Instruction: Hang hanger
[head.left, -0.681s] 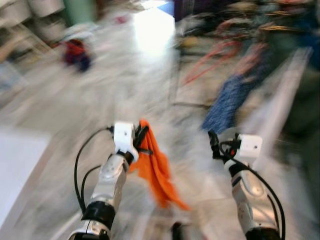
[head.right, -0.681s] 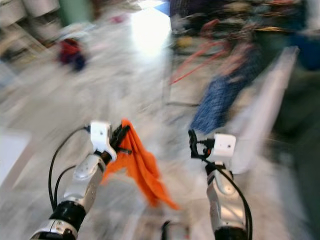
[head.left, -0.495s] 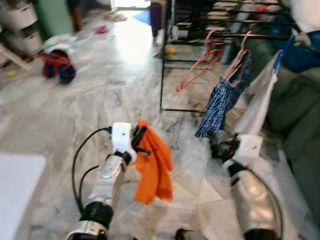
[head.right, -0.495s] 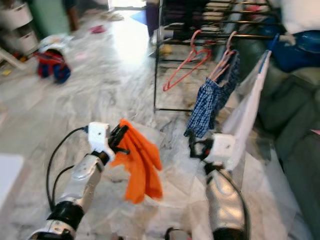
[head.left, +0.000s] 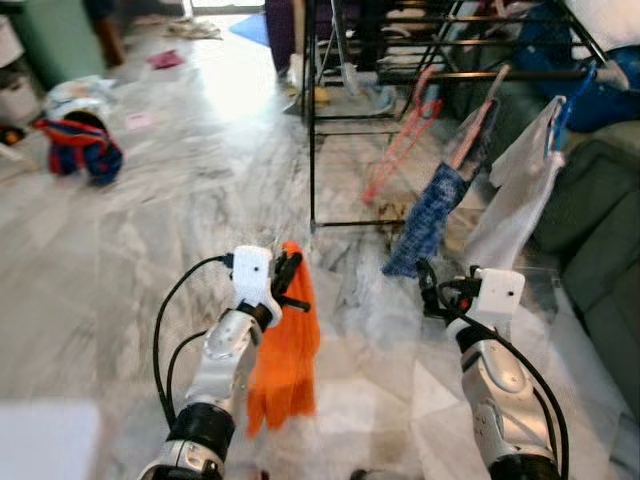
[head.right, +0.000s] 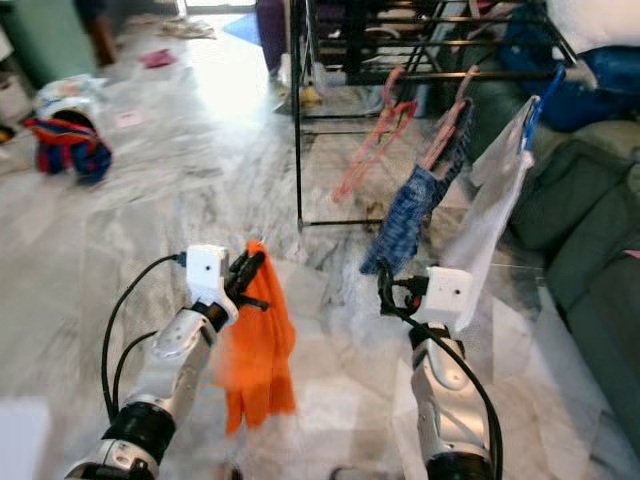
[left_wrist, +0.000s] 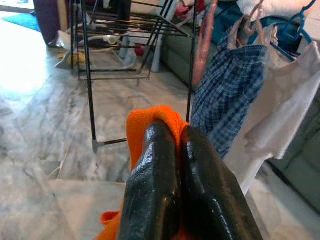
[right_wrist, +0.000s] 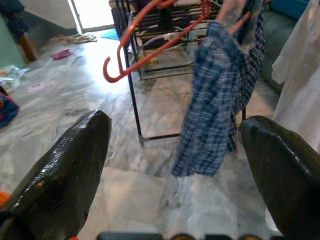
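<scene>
My left gripper (head.left: 289, 272) is shut on an orange cloth (head.left: 285, 365) that hangs down below it; in the left wrist view the cloth (left_wrist: 150, 120) is pinched between the two black fingers (left_wrist: 155, 185). My right gripper (head.left: 427, 283) is open and empty, held at about the same height to the right. Ahead stands a black drying rack (head.left: 312, 120). From its rail hang an empty pink hanger (head.left: 405, 135), a blue checked garment (head.left: 428, 210) on a pink hanger, and a white shirt (head.left: 515, 195) on a blue hanger. In the right wrist view the empty hanger (right_wrist: 150, 42) and checked garment (right_wrist: 215, 95) lie straight ahead.
Grey marble floor (head.left: 150, 230) stretches all around. A red and blue bundle (head.left: 78, 150) lies at the far left. A dark green sofa (head.left: 600, 230) runs along the right side. More clothes and bags sit behind the rack.
The camera has swung and the blur has settled, so the rack now sits more central. The orange cloth has swung down to hang straight. Both grippers hold the same pose.
</scene>
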